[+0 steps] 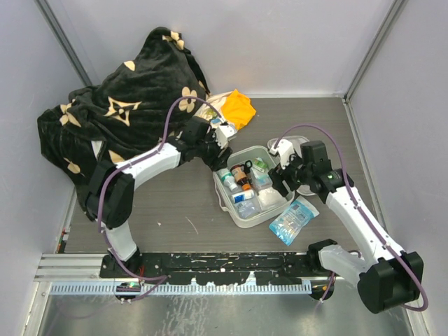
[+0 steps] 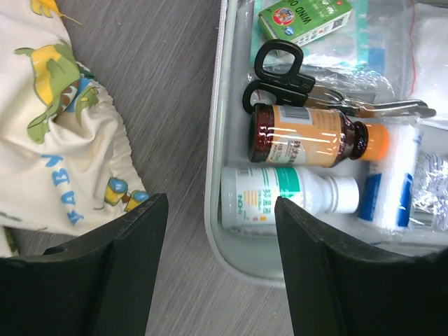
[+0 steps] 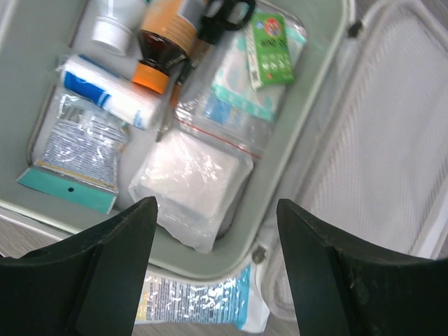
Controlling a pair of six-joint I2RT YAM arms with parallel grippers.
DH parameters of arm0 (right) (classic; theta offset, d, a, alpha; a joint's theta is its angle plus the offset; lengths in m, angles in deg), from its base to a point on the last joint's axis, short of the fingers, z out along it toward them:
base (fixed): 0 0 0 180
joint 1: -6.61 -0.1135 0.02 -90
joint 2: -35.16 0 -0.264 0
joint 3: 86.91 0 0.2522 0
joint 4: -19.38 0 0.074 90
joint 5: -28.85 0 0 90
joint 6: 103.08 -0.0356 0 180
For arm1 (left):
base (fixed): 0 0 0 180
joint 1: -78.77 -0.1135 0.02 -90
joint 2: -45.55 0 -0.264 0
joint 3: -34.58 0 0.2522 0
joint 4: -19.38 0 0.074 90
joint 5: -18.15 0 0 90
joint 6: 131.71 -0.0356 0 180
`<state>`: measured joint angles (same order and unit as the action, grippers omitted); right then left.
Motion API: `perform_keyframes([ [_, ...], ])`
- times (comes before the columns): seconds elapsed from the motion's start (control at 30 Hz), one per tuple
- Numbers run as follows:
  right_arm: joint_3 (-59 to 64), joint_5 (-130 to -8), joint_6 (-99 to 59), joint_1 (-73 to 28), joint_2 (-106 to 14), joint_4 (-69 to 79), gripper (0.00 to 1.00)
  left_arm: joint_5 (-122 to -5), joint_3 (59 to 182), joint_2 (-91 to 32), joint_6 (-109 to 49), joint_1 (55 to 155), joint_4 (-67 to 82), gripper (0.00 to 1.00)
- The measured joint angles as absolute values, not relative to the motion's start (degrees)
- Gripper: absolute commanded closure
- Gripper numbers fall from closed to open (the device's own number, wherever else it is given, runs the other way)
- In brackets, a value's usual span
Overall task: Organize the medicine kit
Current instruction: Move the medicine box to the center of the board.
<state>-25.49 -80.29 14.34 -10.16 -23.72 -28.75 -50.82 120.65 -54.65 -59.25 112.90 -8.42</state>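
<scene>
Green box (image 2: 304, 17), medicine kit (image 2: 217, 175) partly off-frame

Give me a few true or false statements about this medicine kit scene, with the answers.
1. The medicine kit is open. True.
2. The scissors lie on the table outside the kit. False: the scissors lie inside it, next to the brown bottle.
3. The brown bottle has an orange cap. True.
4. The right gripper holds the blue-and-white packet. False: its jaws are open and empty, and the packet lies on the table beside the kit.
</scene>
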Motion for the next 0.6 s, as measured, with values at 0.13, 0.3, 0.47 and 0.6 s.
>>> perform_keyframes([
  [0.13,-25.62,-79.04,13.03,-6.49,-22.51,-30.44,0.25,-51.95,125.0,-59.72,-57.92,113.82,-10.22,0.48],
  [0.3,-25.51,-76.57,12.04,-5.2,-20.18,-33.65,0.25,-54.84,125.96,-61.89,-55.93,114.56,-10.65,0.68],
  [0.47,-23.48,-74.93,11.78,-4.81,-19.8,-36.82,0.25,-58.34,125.5,-62.13,-54.22,114.76,-10.0,0.85],
  [0.6,-20.25,-74.63,11.82,-4.76,-21.18,-38.28,0.24,-60.26,122.84,-60.92,-53.59,114.76,-7.77,0.99],
])
